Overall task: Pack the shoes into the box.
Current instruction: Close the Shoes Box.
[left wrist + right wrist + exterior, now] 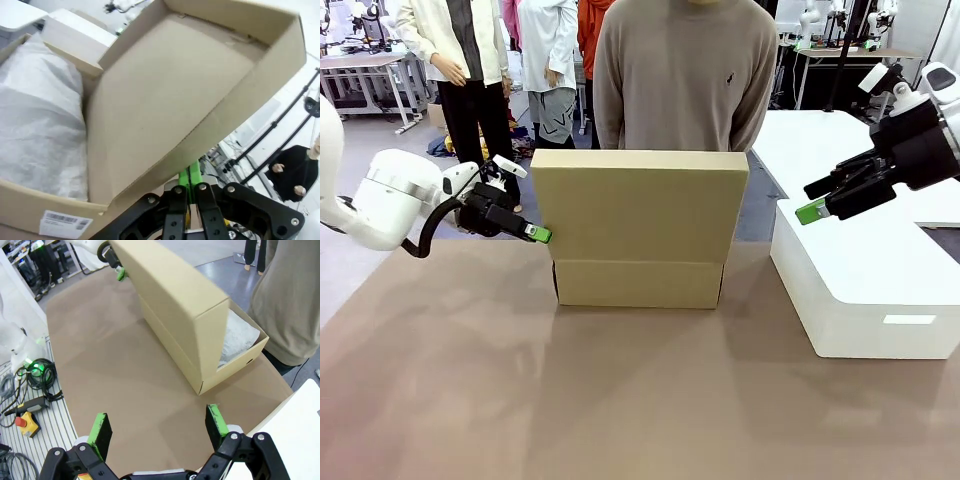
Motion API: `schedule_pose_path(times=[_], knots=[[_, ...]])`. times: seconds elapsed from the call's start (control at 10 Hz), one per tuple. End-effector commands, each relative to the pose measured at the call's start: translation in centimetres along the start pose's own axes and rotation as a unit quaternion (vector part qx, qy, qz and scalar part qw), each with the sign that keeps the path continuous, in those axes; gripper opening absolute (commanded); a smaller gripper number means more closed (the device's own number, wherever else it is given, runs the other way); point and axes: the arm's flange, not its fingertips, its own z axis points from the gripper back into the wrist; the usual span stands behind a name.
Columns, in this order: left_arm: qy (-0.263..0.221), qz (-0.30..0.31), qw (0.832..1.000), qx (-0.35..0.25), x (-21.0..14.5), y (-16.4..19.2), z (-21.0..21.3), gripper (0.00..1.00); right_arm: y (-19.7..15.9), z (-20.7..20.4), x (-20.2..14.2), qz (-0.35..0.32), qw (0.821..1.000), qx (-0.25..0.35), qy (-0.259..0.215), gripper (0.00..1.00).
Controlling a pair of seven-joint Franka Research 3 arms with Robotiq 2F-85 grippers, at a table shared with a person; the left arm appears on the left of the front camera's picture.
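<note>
Front view: bare brown table (620, 400) nearest; tan cardboard shoebox (640, 285) at centre, hinged lid (640, 205) raised upright; left gripper (538, 234) closed, green tips touching lid's left edge; right gripper (817, 203) spread wide, empty, above white block (865, 290); person's torso (685, 75) behind box.
Left wrist view: closed fingers (190, 175) under lid rim; white tissue paper (40, 130) fills box; shoes not discernible.
Right wrist view: green pads (101, 427) apart, above table; box beyond.

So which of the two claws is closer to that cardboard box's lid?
The left. The left gripper, shut, is at the left edge of the box's raised lid. The right gripper hangs open off to the right, above the white block, apart from the box.
</note>
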Motion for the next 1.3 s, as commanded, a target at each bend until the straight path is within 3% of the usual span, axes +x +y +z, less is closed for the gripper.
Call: schedule_pose_path(times=[0.0, 0.3, 0.6, 0.7, 0.8, 0.9, 1.2], knots=[[-0.018, -0.024, 0.997, 0.067, -0.2, -1.1, -1.1, 0.00, -0.2, -0.3, 0.0, 0.011, 1.000, 0.007, -0.019, 1.00], [-0.026, -0.027, 0.985, 0.168, 0.4, -2.0, -0.6, 0.00, -0.2, -0.3, 0.0, 0.011, 1.000, 0.007, -0.019, 1.00], [-0.022, -0.021, 0.980, 0.198, 1.0, -2.3, 0.7, 0.00, -0.2, -0.3, 0.0, 0.011, 1.000, 0.007, -0.019, 1.00], [0.012, -0.011, 0.981, 0.194, 1.5, -2.2, 1.2, 0.00, -0.2, -0.3, 0.0, 0.011, 1.000, 0.007, -0.019, 1.00], [0.075, 0.004, 0.977, 0.199, 2.3, -1.4, 2.4, 0.00, -0.2, -0.3, 0.0, 0.011, 1.000, 0.007, -0.019, 1.00], [-0.006, -0.022, 0.981, 0.195, 1.2, -1.8, 1.0, 0.00, -0.2, -0.3, 0.0, 0.011, 1.000, 0.007, -0.019, 1.00], [-0.006, -0.022, 0.981, 0.195, 1.2, -1.8, 1.0, 0.00, -0.2, -0.3, 0.0, 0.011, 1.000, 0.007, -0.019, 1.00]])
